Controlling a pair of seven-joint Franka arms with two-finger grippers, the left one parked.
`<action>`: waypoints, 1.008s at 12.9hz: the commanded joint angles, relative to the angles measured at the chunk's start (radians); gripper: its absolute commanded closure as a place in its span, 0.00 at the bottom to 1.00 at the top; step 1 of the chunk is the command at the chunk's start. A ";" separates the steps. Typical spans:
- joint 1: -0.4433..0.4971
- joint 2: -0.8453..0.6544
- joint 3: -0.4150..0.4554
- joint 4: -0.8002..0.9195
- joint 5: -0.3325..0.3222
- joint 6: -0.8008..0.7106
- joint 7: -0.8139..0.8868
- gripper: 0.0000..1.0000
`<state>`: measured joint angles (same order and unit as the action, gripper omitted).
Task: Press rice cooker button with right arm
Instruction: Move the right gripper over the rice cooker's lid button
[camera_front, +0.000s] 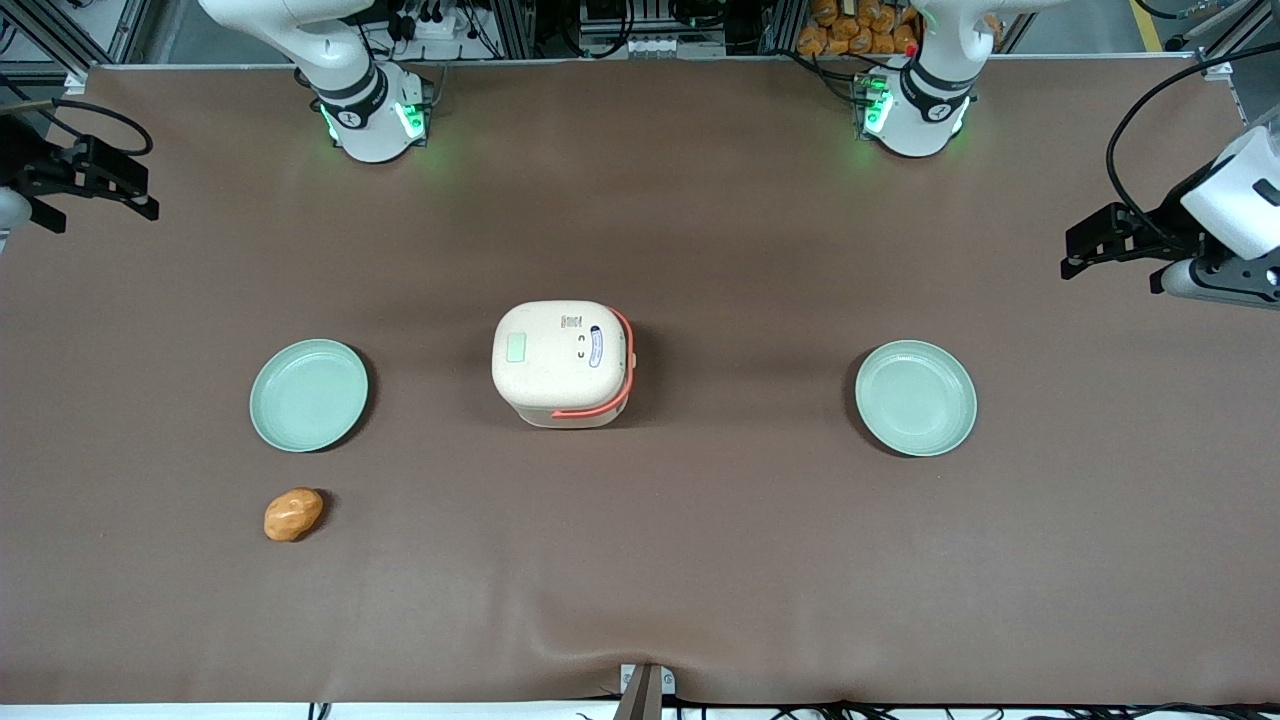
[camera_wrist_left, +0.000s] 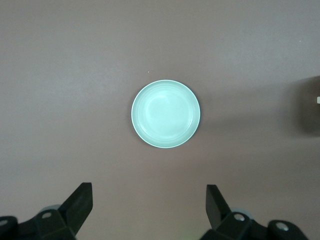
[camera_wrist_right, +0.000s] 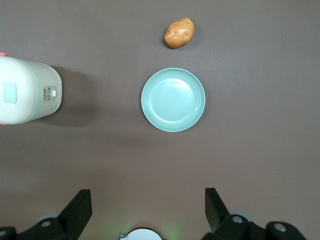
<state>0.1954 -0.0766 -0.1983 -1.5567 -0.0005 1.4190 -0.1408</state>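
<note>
We are hanging our end effector (camera_front: 85, 180) at the upper left edge of the front frame, its fingers (camera_wrist_right: 80, 210) spread and holding nothing. The cooker (camera_front: 562, 362) is sitting on the surface (camera_front: 640, 560) at mid-frame, between the two plates, with its green button (camera_front: 516, 347) on top. From our end effector it is lying well apart, toward the table's middle and nearer the front camera, past the nearest plate (camera_front: 308, 394); we judge a long sideways reach is coming.

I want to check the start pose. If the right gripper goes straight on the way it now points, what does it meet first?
The right gripper, open, points down from high above the table. Straight on it would probably first meet the bare brown table, close beside the mint-green plate, not the rice cooker or the potato. Depth is unclear.
</note>
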 joint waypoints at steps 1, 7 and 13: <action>-0.005 -0.008 0.004 0.001 0.022 -0.018 -0.011 0.00; 0.012 0.018 0.062 0.003 0.022 -0.012 0.006 0.00; 0.044 0.081 0.195 -0.019 0.023 0.058 0.231 0.00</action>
<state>0.2399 -0.0105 -0.0357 -1.5685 0.0100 1.4552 0.0283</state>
